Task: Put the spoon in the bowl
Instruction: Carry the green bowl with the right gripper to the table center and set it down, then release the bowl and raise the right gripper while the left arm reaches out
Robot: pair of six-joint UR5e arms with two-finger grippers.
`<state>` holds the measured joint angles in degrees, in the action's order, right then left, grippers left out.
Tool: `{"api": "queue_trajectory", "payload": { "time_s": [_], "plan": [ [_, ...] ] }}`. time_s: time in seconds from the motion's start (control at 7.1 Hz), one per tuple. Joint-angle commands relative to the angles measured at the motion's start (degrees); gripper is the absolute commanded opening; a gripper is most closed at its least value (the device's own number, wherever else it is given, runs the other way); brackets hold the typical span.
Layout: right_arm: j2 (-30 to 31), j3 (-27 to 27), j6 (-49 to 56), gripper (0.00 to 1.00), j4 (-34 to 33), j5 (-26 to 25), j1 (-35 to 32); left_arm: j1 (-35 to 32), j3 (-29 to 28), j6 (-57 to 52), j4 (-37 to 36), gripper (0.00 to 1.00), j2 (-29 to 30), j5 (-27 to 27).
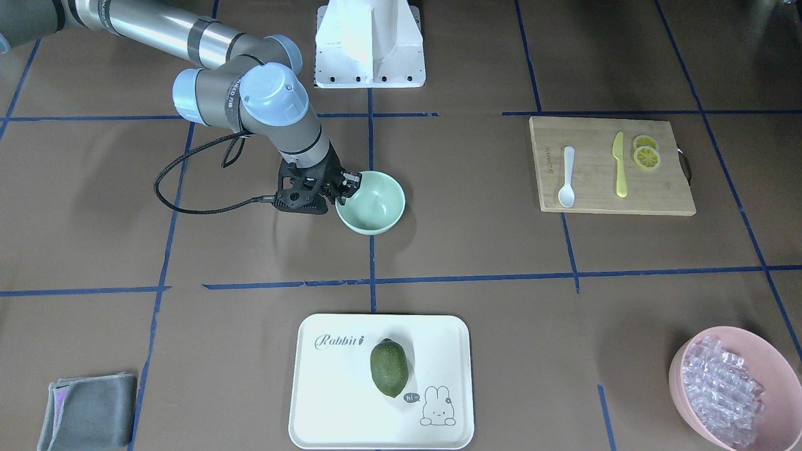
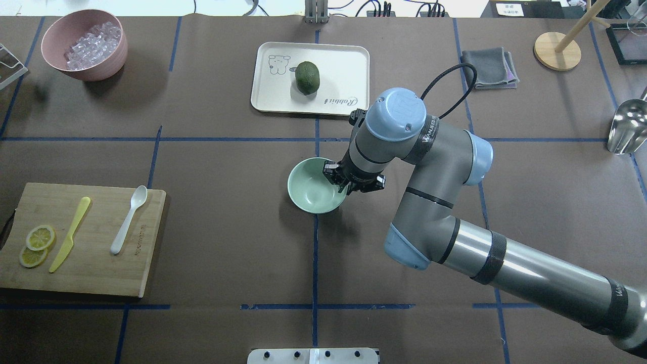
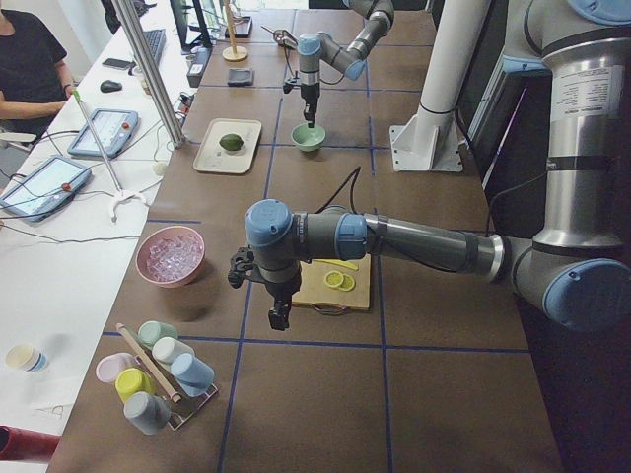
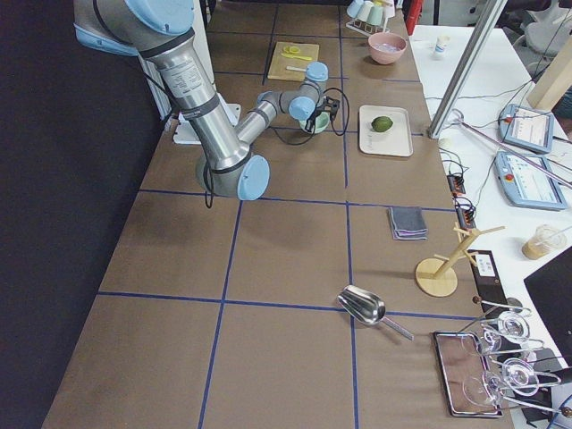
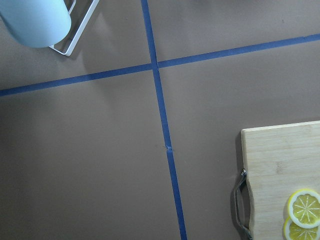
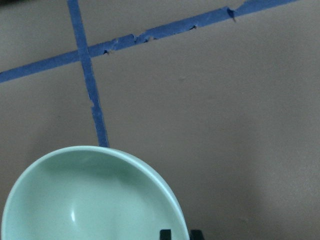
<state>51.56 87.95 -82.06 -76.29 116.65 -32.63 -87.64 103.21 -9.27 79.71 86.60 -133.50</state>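
Observation:
The white spoon lies on the wooden cutting board, beside a yellow knife; it also shows in the overhead view. The mint-green bowl stands empty at the table's middle. My right gripper is at the bowl's rim on the robot's right side. In the right wrist view its fingertips straddle the bowl's rim and are closed on it. My left gripper hangs over the table by the board's handle end. I cannot tell whether it is open or shut.
A yellow knife and lemon slices share the board. A white tray holds a green fruit. A pink bowl of clear cubes and a grey cloth sit at the far corners.

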Motion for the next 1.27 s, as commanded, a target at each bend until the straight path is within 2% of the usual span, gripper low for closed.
{"api": "queue_trajectory", "payload": {
  "time_s": [0.0, 0.28, 0.42, 0.56, 0.7, 1.13],
  "plan": [
    [1.08, 3.17, 0.15, 0.99, 0.0, 0.33, -1.02, 4.46, 1.27, 4.75, 3.15, 1.0, 0.67, -3.49],
    [11.84, 14.05, 1.37, 0.99, 0.0, 5.22, -8.98, 15.35, 4.79, 20.35, 13.22, 1.0, 1.2, -3.52],
    [15.64, 15.31, 4.86, 0.99, -0.09, 10.21, -14.77, 21.4, 4.89, 28.35, 19.02, 1.0, 1.38, -3.09],
    [19.51, 16.46, 10.11, 0.99, -0.09, 12.78, -18.75, 26.42, 4.37, 33.57, 23.78, 1.0, 2.25, -2.74],
    [23.98, 17.77, 16.26, 0.99, -0.09, 13.59, -22.18, 31.51, 4.19, 37.36, 24.69, 1.0, 4.69, -0.99],
    [31.92, 18.4, 30.08, 0.99, 0.0, 15.88, -28.45, 44.36, 2.79, 41.35, 24.53, 0.95, 11.03, 14.79]
  ]
}}
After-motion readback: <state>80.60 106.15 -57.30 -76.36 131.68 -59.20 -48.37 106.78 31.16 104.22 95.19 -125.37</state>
